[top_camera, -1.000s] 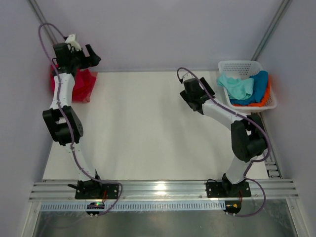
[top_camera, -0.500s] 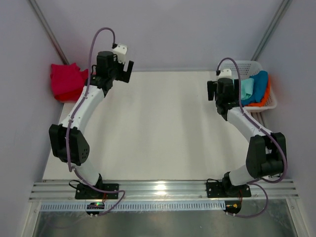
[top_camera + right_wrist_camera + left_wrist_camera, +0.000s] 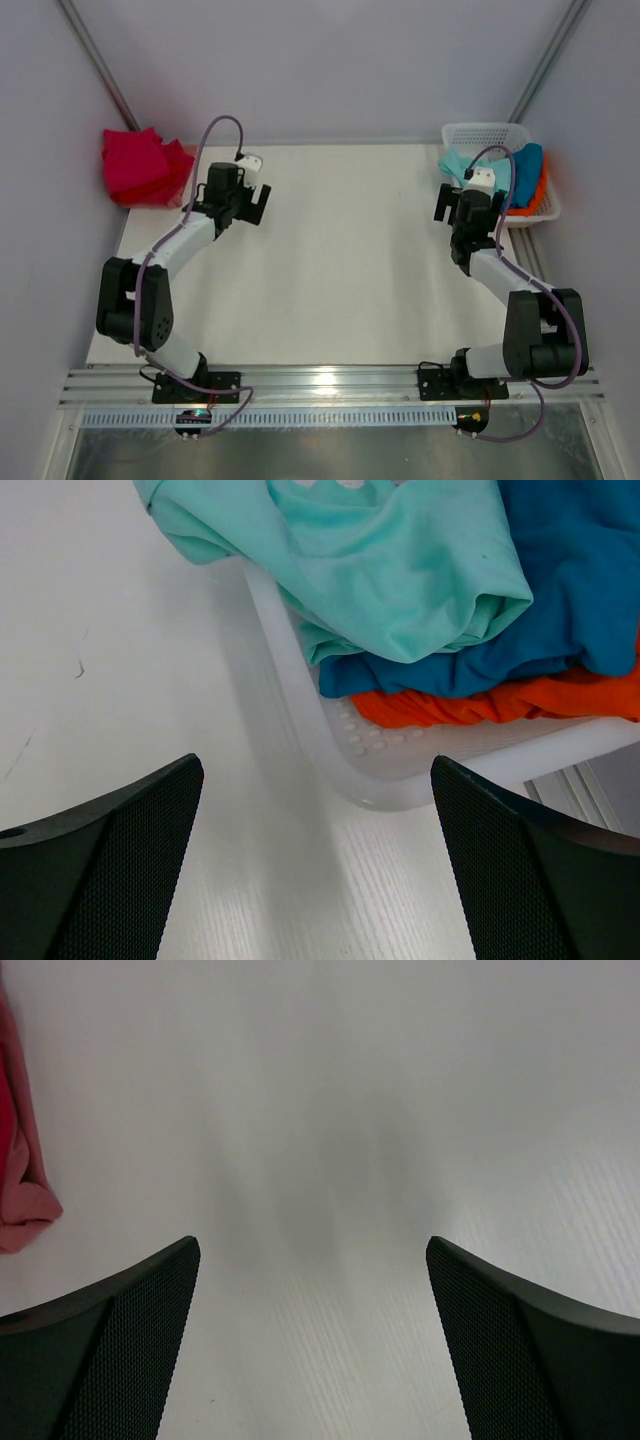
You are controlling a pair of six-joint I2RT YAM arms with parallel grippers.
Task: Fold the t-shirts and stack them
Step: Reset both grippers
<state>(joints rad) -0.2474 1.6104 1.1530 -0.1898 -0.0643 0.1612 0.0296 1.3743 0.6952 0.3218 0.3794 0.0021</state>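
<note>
Two heaps of cloth frame the work. The crimson-pink and red t-shirts point(image 3: 142, 165) lie bunched at the far left corner of the table point(image 3: 330, 270), at about ten o'clock from the left gripper point(image 3: 255, 205) and well apart from it. The mint-green tee point(image 3: 458, 163), blue tee point(image 3: 527, 165) and orange tee point(image 3: 543, 190) fill the basket point(image 3: 485, 129).

The right gripper point(image 3: 468, 200) is clearly the nearer arm: the basket sits just beyond it at twelve to one o'clock. Both grippers are spread wide and carry nothing.

The overhead view partly hides the mint tee behind the arm. The right wrist view shows it on top, crumpled with no clear long axis and spilling over the near rim at eleven o'clock. I judge that hanging edge the likeliest thing to pinch.
</note>
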